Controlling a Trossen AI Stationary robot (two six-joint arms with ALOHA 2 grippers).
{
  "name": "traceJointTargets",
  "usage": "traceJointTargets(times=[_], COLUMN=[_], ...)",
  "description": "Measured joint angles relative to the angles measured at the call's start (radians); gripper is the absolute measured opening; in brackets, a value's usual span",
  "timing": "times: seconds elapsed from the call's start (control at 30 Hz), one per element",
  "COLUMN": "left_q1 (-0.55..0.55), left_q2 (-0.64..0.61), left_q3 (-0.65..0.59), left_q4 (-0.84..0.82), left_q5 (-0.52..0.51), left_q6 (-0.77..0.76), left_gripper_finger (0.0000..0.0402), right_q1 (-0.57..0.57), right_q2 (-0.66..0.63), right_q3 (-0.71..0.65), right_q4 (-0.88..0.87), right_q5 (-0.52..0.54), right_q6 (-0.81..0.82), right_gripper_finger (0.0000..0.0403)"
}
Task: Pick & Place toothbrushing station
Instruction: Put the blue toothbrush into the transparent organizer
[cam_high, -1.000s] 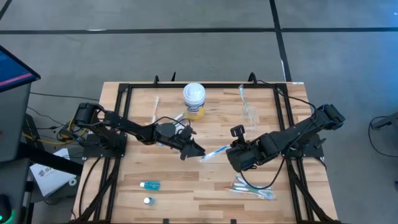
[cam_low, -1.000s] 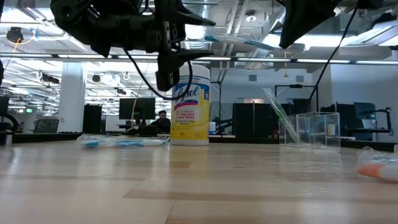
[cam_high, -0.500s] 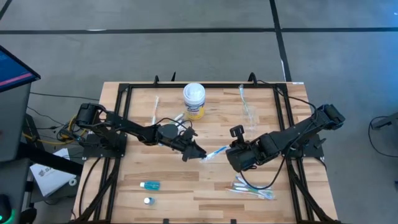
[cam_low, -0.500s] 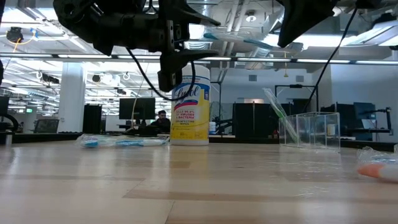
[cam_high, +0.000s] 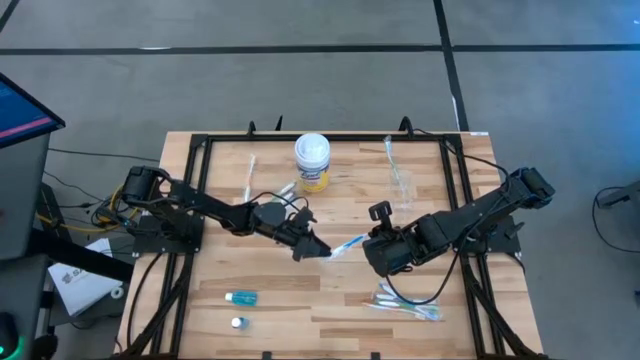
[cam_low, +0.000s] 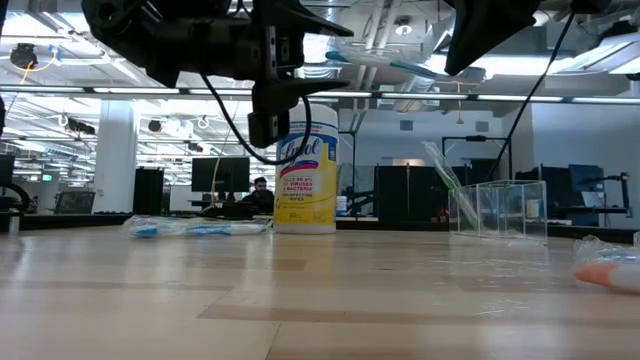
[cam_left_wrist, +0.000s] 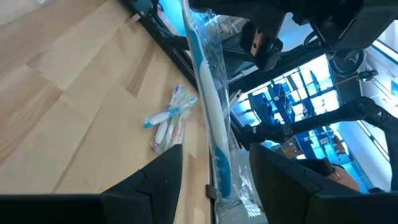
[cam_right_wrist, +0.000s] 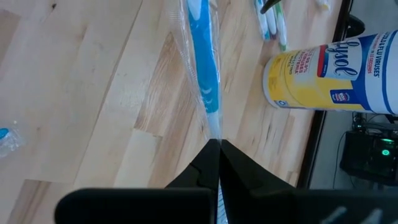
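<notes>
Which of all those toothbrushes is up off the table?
The wrapped blue toothbrush at the middle: the right pincer pinches its wrapper, the left pincer open around it.

Non-task stuff: yellow-labelled wipes canister (cam_high: 312, 162) with white lid, upright near the far edge of the wooden tabletop (cam_high: 300, 300) — black frame rails (cam_high: 196, 200) around it. Low view: person (cam_low: 260, 190) seated at monitors (cam_low: 220, 175) in background.

A slim blue toothbrush in clear wrapper (cam_high: 347, 244) hangs above the table's centre. Wrapped toothbrushes (cam_high: 405, 304) lie at five o'clock; a small blue tube (cam_high: 241, 297) at seven.
</notes>
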Motion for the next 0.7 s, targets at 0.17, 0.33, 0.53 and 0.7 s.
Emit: traceJointTargets(times=[0.17,0.33,0.53,0.7], left_q1=[-0.006,-0.013,-0.034,-0.037], left_q2=[0.0,0.0,0.0,0.0], left_q3=[0.0,0.0,0.0,0.0], left_q4=[-0.001,-0.008,-0.012,-0.015], left_q5=[0.0,0.001,0.006,0.005], left_q6=[-0.02,-0.033,-0.04,-0.041], left_gripper_finger=[0.0182,0.0182,0.0182,0.0182], right_q1=[0.0,-0.001,-0.013,-0.019], right_q2=[0.0,0.0,0.0,0.031], right_q3=[0.0,0.0,0.0,0.0], right_q4=[0.033,0.046,0.054,0.073], right_q5=[0.0,0.0,0.0,0.0], right_q6=[-0.024,-0.039,-0.046,-0.068], right_gripper_finger=[0.0,0.0,0.0,0.0])
